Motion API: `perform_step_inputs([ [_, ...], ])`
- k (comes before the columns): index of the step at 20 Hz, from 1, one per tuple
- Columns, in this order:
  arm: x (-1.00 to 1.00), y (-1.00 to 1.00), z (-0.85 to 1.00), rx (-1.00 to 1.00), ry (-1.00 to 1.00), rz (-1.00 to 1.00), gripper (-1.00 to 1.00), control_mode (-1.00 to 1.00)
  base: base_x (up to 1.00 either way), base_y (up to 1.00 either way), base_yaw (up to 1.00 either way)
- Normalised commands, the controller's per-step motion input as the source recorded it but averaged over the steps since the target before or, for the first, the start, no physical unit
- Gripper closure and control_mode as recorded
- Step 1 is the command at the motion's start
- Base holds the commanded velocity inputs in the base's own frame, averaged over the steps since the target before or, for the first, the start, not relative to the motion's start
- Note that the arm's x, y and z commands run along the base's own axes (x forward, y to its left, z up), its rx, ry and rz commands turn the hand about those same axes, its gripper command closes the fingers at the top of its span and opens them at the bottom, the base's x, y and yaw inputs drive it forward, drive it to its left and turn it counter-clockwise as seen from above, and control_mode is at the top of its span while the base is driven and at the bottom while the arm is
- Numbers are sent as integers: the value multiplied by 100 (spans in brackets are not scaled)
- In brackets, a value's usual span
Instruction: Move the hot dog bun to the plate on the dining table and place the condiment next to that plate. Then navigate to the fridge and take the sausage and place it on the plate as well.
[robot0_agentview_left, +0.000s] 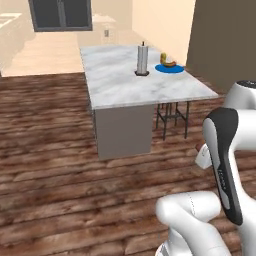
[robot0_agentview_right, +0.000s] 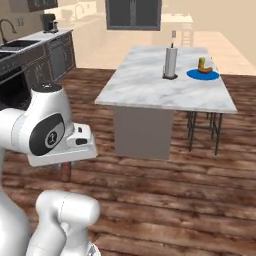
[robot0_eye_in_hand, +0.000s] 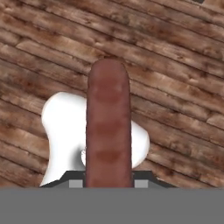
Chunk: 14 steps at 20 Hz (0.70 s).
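dark wood plank floor (robot0_agentview_left: 50, 165) | white marble-top dining table (robot0_agentview_left: 130, 85) | round blue plate (robot0_agentview_right: 203, 75) at right table edge, bun on it | gripper (robot0_eye_in_hand: 108, 181) clamped on long reddish-brown sausage (robot0_eye_in_hand: 108, 127), above floor

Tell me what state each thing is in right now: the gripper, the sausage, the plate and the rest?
gripper: shut on the sausage.
sausage: held, sticking out over the wood floor.
blue plate: on the marble table, bun on it.
hot dog bun: on the plate.
condiment bottle: upright by the plate.
paper towel roll: upright on the table.
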Motion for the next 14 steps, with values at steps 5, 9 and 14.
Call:
perform_step_inputs([
  [5, 0, 0, 0, 0, 0, 0, 100, 100, 56, -100, -20],
  [9, 0, 0, 0, 0, 0, 0, 100, 100, 71, -100, -2],
  [14, 0, 0, 0, 0, 0, 0, 100, 100, 82, -100, 6],
])
